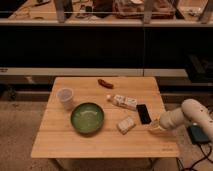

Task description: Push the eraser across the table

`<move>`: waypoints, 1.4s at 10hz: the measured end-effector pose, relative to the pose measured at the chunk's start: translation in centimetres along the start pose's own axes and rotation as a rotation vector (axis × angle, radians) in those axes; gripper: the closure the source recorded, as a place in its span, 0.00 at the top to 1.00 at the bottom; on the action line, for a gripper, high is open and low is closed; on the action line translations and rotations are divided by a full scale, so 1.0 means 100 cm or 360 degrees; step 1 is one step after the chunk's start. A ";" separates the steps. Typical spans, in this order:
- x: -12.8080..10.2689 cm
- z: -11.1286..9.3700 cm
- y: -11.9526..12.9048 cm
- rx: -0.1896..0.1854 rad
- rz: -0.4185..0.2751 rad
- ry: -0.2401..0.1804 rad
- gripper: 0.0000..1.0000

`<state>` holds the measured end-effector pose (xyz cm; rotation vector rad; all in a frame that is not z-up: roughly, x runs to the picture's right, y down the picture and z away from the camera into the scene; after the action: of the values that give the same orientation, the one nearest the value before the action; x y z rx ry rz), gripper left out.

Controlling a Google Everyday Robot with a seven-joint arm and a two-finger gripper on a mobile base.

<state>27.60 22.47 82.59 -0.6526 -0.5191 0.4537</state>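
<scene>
While the gripper (156, 127) sits low over the right edge of the table (100, 145), near the front corner, its fingers are pinched together with nothing between them. The white arm (192, 114) comes in from off the table on the right and bends down to it.

The eraser (143, 114) is a flat black block lying on the tabletop, just up and left of the gripper as the camera sees it. It's close, but I can't tell whether gripper and eraser touch. Its long axis runs roughly front to back, slightly skewed.

Everything else, referenced from the gripper:
- beige block (126, 124): to the left, about level with the gripper and just past the eraser's near-left corner. Lies flat, apart from the eraser.
- white bottle (124, 102): further up-left, lying flat. Its right end is just beside the eraser's far-left corner.
- green bowl (87, 118): well to the left, beyond the beige block, upright.
- pale cup (65, 98): furthest left, past the bowl and a bit further back, upright.
- red-brown item (105, 83): far up-left, near the table's back edge. Too small to identify.
- dark blue object (199, 134): to the right, off the table and lower down, under the arm.
</scene>
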 end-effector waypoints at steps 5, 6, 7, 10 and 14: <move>0.002 0.014 0.004 -0.0002 -0.0015 -0.0032 0.00; 0.000 0.017 -0.001 0.0009 -0.0024 -0.0036 0.00; -0.001 0.018 -0.005 0.0019 -0.0035 -0.0037 0.00; -0.011 0.023 -0.020 0.0051 -0.0098 -0.0034 0.00; -0.022 0.026 -0.041 0.0101 -0.0183 -0.0001 0.00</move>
<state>25.31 19.53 86.38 -0.5584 -0.5379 0.3605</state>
